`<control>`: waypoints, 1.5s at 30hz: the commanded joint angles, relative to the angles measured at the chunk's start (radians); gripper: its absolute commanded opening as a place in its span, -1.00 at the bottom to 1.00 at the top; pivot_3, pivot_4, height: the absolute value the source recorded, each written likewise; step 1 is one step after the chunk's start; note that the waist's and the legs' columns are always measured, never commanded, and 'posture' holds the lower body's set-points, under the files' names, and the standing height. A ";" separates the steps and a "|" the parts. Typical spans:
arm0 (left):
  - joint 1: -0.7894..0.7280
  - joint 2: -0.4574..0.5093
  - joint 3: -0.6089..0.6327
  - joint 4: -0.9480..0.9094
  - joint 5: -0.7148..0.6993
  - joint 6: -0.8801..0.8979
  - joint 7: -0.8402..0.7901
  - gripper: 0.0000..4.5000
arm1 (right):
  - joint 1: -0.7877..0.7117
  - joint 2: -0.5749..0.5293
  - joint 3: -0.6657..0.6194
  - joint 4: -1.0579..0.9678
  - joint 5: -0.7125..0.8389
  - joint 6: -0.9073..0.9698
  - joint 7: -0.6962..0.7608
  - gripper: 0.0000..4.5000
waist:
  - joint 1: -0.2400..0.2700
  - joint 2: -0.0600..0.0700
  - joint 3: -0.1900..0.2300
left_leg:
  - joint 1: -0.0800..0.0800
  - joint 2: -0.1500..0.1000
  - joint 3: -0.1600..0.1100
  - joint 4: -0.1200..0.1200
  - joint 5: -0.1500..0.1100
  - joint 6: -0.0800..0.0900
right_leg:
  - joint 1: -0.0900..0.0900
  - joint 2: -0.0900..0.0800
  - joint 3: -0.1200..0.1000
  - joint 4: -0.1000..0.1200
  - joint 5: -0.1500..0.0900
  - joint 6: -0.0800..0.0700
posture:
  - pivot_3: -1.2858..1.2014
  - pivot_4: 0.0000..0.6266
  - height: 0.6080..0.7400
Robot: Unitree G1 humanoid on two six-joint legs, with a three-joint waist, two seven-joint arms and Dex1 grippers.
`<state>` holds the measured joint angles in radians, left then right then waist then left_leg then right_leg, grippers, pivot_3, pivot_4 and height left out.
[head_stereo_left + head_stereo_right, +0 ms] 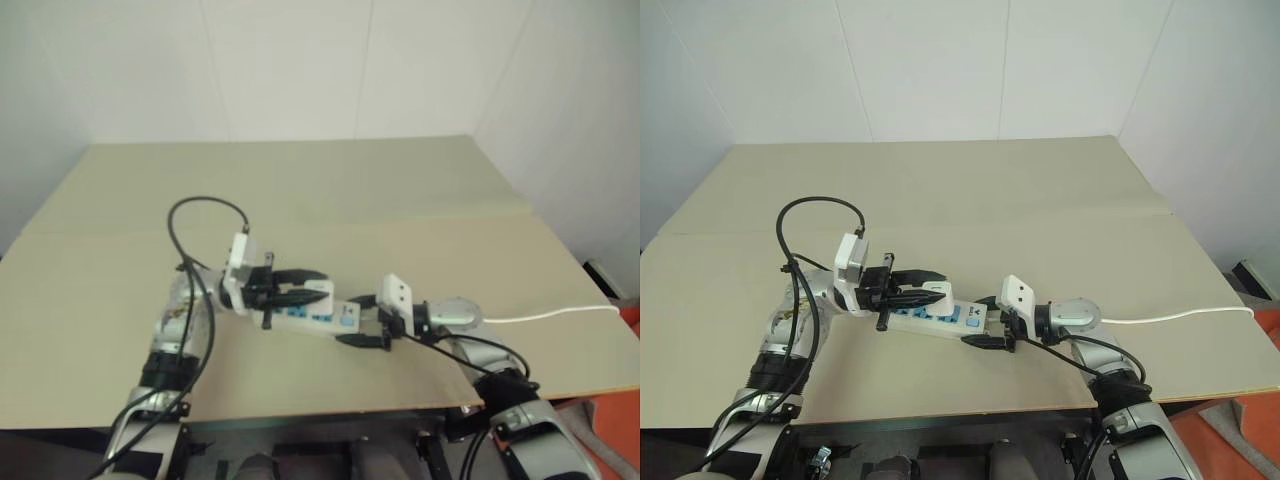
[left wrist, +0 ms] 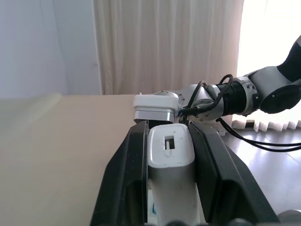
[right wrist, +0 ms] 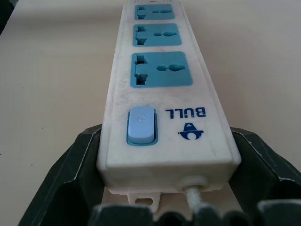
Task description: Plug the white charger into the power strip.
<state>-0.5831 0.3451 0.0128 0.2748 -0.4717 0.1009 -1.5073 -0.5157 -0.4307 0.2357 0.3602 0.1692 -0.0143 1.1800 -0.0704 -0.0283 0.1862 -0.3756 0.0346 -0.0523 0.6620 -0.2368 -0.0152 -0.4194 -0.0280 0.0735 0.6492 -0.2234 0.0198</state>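
The beige surface (image 1: 1060, 190) carried the power strip (image 3: 162, 89) near its front edge. The right tool (image 1: 990, 322) stood wide, straddling the strip's switch end. The left tool (image 1: 925, 285) clamped the white charger (image 2: 170, 147) above the strip's middle.

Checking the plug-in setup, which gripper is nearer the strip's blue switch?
Right. The right gripper straddles the power strip at its switch end; the left gripper holds the white charger over the sockets.
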 commanded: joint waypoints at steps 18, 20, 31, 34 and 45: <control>-0.057 0.010 -0.049 0.169 -0.028 -0.124 -0.107 -0.55 | 0.021 0.002 0.037 0.017 -0.016 0.011 0.104 0.53 | 0.001 0.000 0.000 | -0.001 0.000 0.000 0.000 0.000 0.000 | 0.000 0.000 0.000 -0.001 0.000 0.000 | 0.03 -0.52 1.00; -0.060 0.006 -0.058 0.185 -0.025 -0.145 -0.107 -0.55 | 0.025 0.002 0.036 0.011 -0.017 0.012 0.099 0.53 | 0.001 0.000 0.000 | -0.001 0.000 0.000 0.000 0.000 0.000 | 0.000 0.000 0.000 -0.001 0.000 0.000 | 0.03 -0.52 1.00; -0.112 0.007 -0.130 0.331 -0.004 -0.259 -0.107 -0.55 | 0.068 -0.002 0.030 -0.037 -0.016 0.031 0.076 0.53 | 0.003 0.000 0.000 | -0.001 0.000 0.000 0.000 0.000 0.000 | 0.000 0.000 0.000 -0.001 -0.002 0.004 | 0.03 -0.52 1.00; -0.126 -0.001 -0.136 0.367 -0.003 -0.278 -0.107 -0.55 | 0.079 -0.002 0.032 -0.052 -0.016 0.037 0.070 0.53 | 0.003 0.000 0.000 | -0.001 0.000 0.000 0.000 0.000 0.000 | 0.000 0.000 0.000 -0.001 -0.004 0.007 | 0.03 -0.52 1.00; -0.128 0.005 -0.174 0.382 -0.042 -0.268 -0.107 -0.55 | 0.080 -0.002 0.034 -0.065 -0.016 0.046 0.062 0.53 | 0.003 0.000 -0.001 | -0.001 0.000 0.000 0.000 0.000 0.000 | 0.000 0.000 0.000 -0.001 -0.004 0.008 | 0.03 -0.52 1.00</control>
<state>-0.7142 0.3415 -0.1461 0.6778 -0.5026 -0.1724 -1.6110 -0.4594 -0.4335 0.2269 0.2897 0.1713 0.0070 1.2245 -0.0673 -0.0287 0.1853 -0.3768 0.0345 -0.0527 0.6619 -0.2368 -0.0152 -0.4195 -0.0281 0.0731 0.6483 -0.2279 0.0274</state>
